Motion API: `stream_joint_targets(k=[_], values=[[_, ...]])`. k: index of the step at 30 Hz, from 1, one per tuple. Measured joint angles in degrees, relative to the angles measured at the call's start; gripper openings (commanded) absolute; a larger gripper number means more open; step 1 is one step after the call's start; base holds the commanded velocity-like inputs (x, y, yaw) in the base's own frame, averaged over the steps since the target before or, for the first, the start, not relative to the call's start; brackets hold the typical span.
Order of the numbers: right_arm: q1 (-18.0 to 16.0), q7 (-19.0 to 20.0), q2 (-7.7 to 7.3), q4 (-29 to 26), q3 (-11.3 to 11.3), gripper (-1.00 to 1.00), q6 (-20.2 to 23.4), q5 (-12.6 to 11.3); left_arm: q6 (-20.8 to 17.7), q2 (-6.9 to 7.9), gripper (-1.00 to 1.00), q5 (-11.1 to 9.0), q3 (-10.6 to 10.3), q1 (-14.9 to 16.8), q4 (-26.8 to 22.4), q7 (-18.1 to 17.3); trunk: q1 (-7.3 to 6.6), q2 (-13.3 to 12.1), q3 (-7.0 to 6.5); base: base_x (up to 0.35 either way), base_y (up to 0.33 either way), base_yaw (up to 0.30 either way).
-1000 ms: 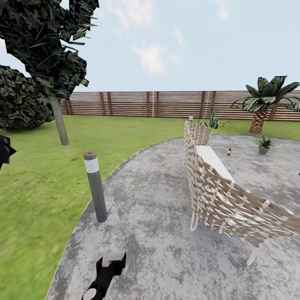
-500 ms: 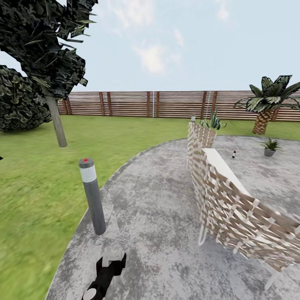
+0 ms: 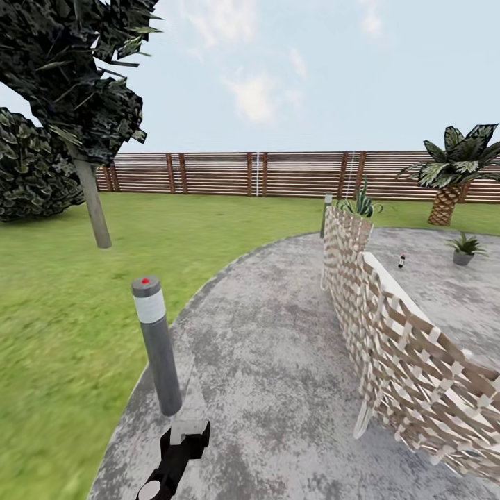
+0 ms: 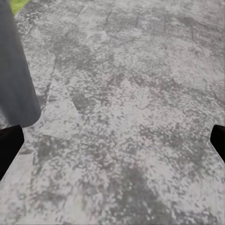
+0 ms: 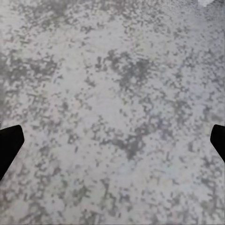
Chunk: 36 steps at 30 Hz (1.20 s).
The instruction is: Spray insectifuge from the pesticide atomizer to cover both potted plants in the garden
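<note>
Ahead, the head view shows the atomizer standing on the patio beyond the wicker seat, near a potted plant; the robot should round the seat. Both wrist views show fingers spread wide, empty.

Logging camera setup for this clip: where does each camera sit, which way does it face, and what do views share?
Head view: on the head, facing forward and down over the patio, wicker seat, pesticide atomizer and potted plant; left tool at the bottom.
Left wrist view: looks down at paving beside the bollard lamp; open fingertips at the edges.
Right wrist view: down at bare paving; open fingertips.
Shared: head and left wrist views both show the bollard lamp.
</note>
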<state>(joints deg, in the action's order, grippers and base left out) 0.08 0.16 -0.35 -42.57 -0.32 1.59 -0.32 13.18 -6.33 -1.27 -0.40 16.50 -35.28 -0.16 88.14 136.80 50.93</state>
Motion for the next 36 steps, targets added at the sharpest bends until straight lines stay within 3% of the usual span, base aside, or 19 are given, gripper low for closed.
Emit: stream_joint_targets(k=[15,32,36], values=[[0.0,0.0,0.0,0.0,0.0,1.0,0.0,0.0,0.0,0.0,1.0,0.0,0.0,0.0,0.0,0.0,0.0,0.0,0.0,0.324,0.004,0.0],[0.0,-0.5,0.37,-0.4,0.3,1.0,-0.6,0.1,0.1,-0.08,1.0,0.0,0.0,0.0,0.0,0.0,0.03,0.0,0.0,0.018,0.0,0.0],[0.0,-0.6,1.15,-1.1,0.4,1.0,-0.4,0.1,0.1,-0.08,1.0,0.1,-0.1,0.0,-0.6,0.1,0.03,0.0,0.0,0.0,0.0,0.0]])
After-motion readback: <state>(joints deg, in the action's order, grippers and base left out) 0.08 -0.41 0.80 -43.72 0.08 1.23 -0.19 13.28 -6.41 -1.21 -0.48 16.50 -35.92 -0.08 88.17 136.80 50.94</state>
